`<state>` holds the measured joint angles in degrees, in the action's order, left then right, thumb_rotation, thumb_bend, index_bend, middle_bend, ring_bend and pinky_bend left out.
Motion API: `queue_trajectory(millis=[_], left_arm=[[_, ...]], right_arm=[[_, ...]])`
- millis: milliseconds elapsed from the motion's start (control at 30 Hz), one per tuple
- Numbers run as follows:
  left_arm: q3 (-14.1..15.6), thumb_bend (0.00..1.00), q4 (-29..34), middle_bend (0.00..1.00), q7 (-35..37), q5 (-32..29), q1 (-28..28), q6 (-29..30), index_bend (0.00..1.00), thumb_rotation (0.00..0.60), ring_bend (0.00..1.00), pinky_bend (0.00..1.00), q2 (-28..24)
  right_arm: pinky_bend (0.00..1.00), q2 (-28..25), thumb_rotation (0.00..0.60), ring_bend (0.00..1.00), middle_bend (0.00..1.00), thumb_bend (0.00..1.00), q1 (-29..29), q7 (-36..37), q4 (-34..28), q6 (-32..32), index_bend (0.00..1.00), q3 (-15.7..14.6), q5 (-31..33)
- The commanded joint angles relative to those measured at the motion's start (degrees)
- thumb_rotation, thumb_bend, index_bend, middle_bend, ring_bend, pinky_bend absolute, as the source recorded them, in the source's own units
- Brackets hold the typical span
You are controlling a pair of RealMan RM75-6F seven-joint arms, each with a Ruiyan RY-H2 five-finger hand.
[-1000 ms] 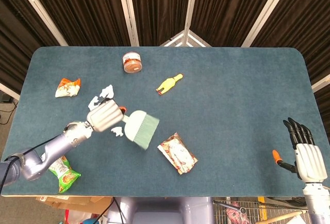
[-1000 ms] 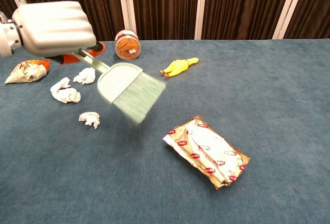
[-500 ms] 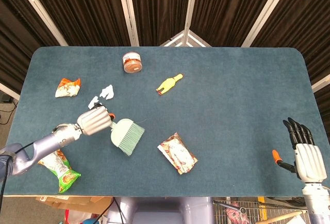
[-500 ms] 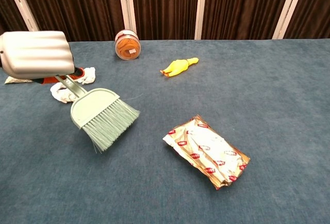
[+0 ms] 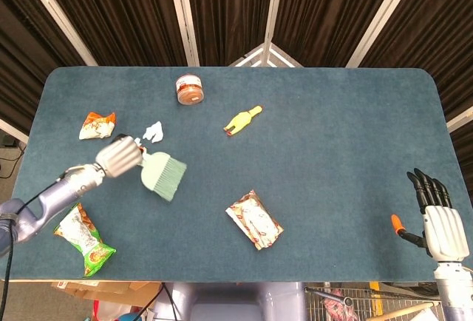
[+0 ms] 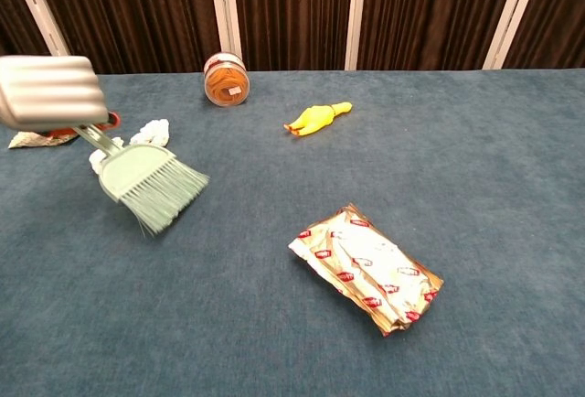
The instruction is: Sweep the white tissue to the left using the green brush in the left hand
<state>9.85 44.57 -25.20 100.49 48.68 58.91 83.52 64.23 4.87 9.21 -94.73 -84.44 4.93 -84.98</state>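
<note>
A: Starting at the left, what is lying there?

B: A green snack bag [image 5: 85, 239] is lying near the front edge of the table [image 5: 332, 121], and an orange-and-white packet [image 5: 97, 124] is sitting further back.

A: And the left hand [image 5: 117, 155]?

B: It is grasping the handle of the green brush [image 5: 162, 174], whose bristles are pointing toward the front right.

A: Where is the white tissue [image 5: 153, 132]?

B: It is lying just behind the brush head, partly hidden by it in the chest view [image 6: 151, 130].

A: Moving on?

B: An orange jar [image 5: 190, 89] is standing at the back, a yellow rubber chicken [image 5: 242, 120] is lying right of it, and a foil packet [image 5: 254, 220] is lying nearer the front.

A: The right hand [image 5: 437, 216]?

B: It is hanging over the table's front right corner, fingers extended, grasping nothing.
</note>
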Motion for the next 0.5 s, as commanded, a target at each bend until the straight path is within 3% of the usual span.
queue_trajectory(millis=[33, 300, 500], left_arm=[[-0.7, 0.79, -2.5, 1.00, -1.3, -1.9, -1.2, -1.8, 0.82, 0.600, 1.00, 1.00, -1.1], [-3.1, 0.79, -5.9, 1.00, -2.5, -5.7, -3.2, -2.4, 0.82, 0.600, 1.00, 1.00, -4.5], [-5.9, 0.79, -4.4, 1.00, 1.2, -5.3, -3.4, 5.7, 0.82, 0.600, 1.00, 1.00, -4.3]], right_arm=[[0.00, -0.1, 0.600, 0.00, 0.00, 0.34, 0.0, 0.0, -0.1, 0.0, 0.00, 0.0, -0.1], [0.00, 0.0, 0.600, 0.00, 0.00, 0.34, -0.1, -0.1, -0.2, -0.2, 0.00, 0.0, -0.3], [0.00, 0.2, 0.600, 0.00, 0.00, 0.34, 0.0, -0.6, -0.2, -0.1, 0.00, -0.1, -0.4]])
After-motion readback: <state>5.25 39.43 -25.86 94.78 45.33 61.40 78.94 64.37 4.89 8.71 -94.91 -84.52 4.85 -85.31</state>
